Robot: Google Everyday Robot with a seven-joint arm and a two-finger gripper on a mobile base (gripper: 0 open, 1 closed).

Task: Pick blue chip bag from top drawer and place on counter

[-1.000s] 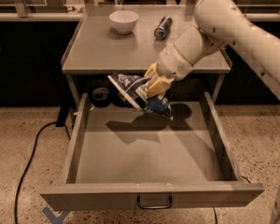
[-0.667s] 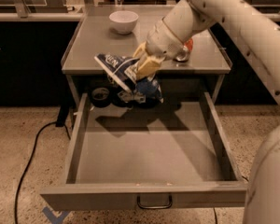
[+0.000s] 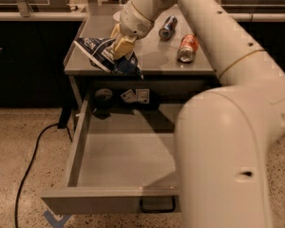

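Observation:
The blue chip bag (image 3: 104, 55) is held in the air by my gripper (image 3: 120, 43), which is shut on it. The bag hangs over the front left part of the grey counter (image 3: 152, 61), above the counter's front edge. The top drawer (image 3: 118, 156) is pulled fully open below, its floor bare in the part I can see. Its dark loop handle (image 3: 156, 206) shows on the front. My arm (image 3: 218, 80) reaches in from the right and hides the drawer's right side.
An orange-red soda can (image 3: 187, 48) and a dark can (image 3: 167, 27) lie on the counter's right half. A white bowl is partly hidden behind the gripper. Dark items (image 3: 103, 97) sit at the drawer's back. Dark side counters flank the table. A black cable (image 3: 33, 151) lies on the floor at left.
The gripper has lifted the blue chip bag up out of the drawer and moved it left and back, over the counter's front edge. The view has not shifted.

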